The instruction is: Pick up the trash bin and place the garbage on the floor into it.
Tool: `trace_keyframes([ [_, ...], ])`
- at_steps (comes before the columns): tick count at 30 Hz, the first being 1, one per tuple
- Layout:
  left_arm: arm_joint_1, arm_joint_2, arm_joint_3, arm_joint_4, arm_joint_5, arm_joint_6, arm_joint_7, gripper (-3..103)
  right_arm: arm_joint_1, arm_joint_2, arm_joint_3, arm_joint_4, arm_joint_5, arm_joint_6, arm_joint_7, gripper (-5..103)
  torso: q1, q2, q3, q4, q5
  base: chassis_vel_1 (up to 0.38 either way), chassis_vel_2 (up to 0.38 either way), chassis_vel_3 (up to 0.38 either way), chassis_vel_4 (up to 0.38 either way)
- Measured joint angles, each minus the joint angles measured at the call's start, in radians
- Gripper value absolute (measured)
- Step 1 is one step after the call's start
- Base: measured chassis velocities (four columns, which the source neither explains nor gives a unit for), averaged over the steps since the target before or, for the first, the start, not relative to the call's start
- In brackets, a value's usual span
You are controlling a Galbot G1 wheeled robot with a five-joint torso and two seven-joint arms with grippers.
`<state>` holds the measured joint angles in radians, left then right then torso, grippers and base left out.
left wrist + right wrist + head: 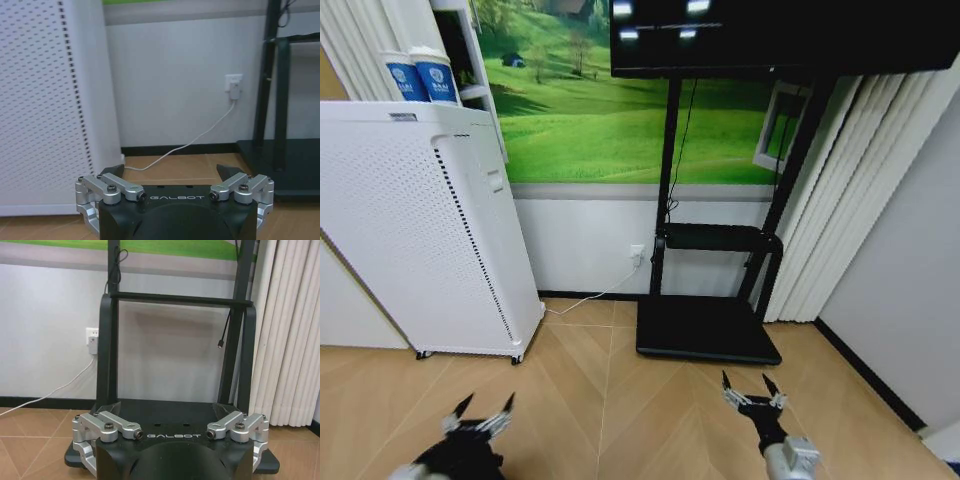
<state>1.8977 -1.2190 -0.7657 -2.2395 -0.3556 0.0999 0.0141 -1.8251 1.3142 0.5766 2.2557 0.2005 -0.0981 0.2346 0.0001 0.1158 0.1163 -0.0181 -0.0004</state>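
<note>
Head view: left gripper (480,411) and right gripper (751,390) both cut off at the near edge, arms mostly out of frame. White perforated appliance (420,230) cut at the left edge; its far-left base hidden. Two blue-labelled cylinders (420,78) on top of it, label text too small to read. Screen (780,35) on the black stand (710,300) cut off at the top edge. Floor (610,400) near the robot cropped.

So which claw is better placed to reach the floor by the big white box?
Left, probably: the left claw hangs open just before the white box, while the right claw faces the black stand.
</note>
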Motion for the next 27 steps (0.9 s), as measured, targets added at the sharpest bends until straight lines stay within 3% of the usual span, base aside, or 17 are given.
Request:
trace_keyframes([
  [2, 0.001, -0.002, 0.061, -0.019, 0.037, -0.013, -0.015, 100, -0.017, 0.012, -0.022, 0.015, -0.038, -0.003, 0.006, 100, 0.000, 0.000, 0.000, 0.0014, 0.0007, 0.000, 0.000, 0.000, 0.000],
  [6, -0.003, 0.017, 0.131, -0.040, 0.056, -0.024, -0.017, 100, -0.052, 0.039, -0.052, 0.014, -0.112, 0.039, -0.009, 100, 0.000, 0.000, 0.000, 0.0006, 0.0006, 0.000, 0.000, 0.000, 0.000],
  [11, 0.004, 0.021, 0.148, -0.093, 0.057, -0.022, -0.017, 100, -0.079, 0.068, -0.068, 0.024, -0.167, 0.103, -0.026, 100, 0.000, 0.000, 0.000, 0.0004, 0.0006, 0.000, 0.000, 0.000, 0.000],
  [20, 0.054, 0.004, 0.080, -0.182, 0.033, -0.030, -0.018, 100, -0.069, 0.063, -0.023, 0.064, -0.169, 0.126, 0.001, 100, 0.000, 0.000, 0.000, 0.0006, 0.0003, 0.000, 0.000, 0.000, 0.000],
  [27, 0.070, 0.009, -0.041, -0.191, -0.032, -0.029, -0.015, 100, -0.059, 0.026, 0.056, 0.061, -0.129, 0.140, 0.005, 100, 0.000, 0.000, 0.000, 0.0003, 0.0005, 0.000, 0.000, 0.000, 0.000],
])
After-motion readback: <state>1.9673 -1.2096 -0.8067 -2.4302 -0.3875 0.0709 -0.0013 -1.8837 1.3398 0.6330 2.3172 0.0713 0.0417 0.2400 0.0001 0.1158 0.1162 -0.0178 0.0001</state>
